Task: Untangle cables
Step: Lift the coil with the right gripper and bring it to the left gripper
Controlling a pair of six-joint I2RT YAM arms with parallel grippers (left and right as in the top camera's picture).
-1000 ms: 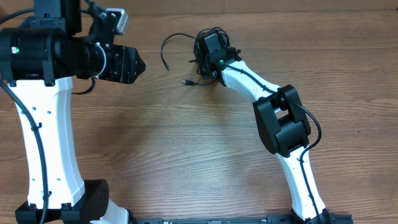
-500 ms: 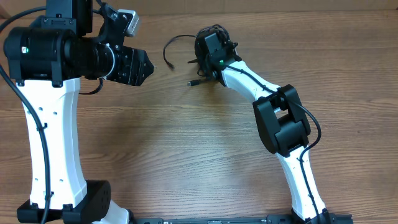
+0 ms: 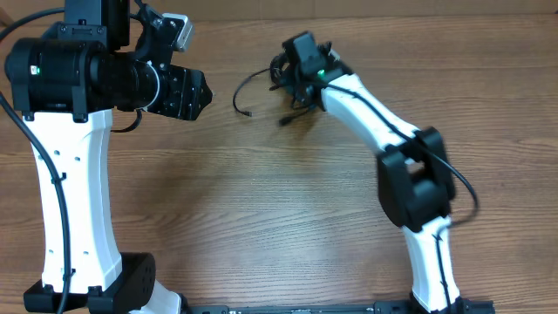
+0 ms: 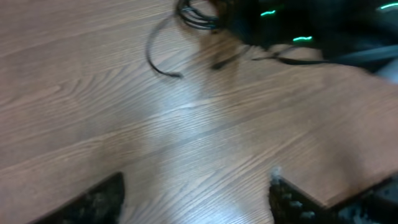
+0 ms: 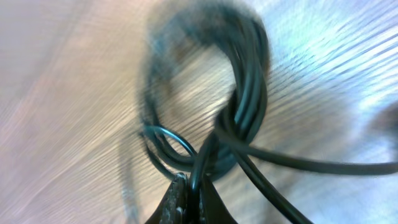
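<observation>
The cables [image 3: 281,77] are thin black cords bundled in a small coil at the far middle of the table, with one loose curved end [image 3: 243,92] and a plug end [image 3: 285,120] trailing left and near. My right gripper [image 3: 293,80] is shut on a strand of the cables [image 5: 245,118], which loops above the pinched fingertips [image 5: 194,186] in the right wrist view. My left gripper [image 3: 199,94] is open and empty, left of the cables. In the left wrist view its fingers [image 4: 193,196] frame bare wood, with the cables [image 4: 199,15] blurred far ahead.
The wooden table [image 3: 261,209] spreads below both arms. The left arm's white column [image 3: 70,201] stands at the left and the right arm's links [image 3: 410,183] at the right.
My right gripper has lifted slightly with the cables held, dragging the loose ends along. My left gripper moved right towards the cables, then stayed.
</observation>
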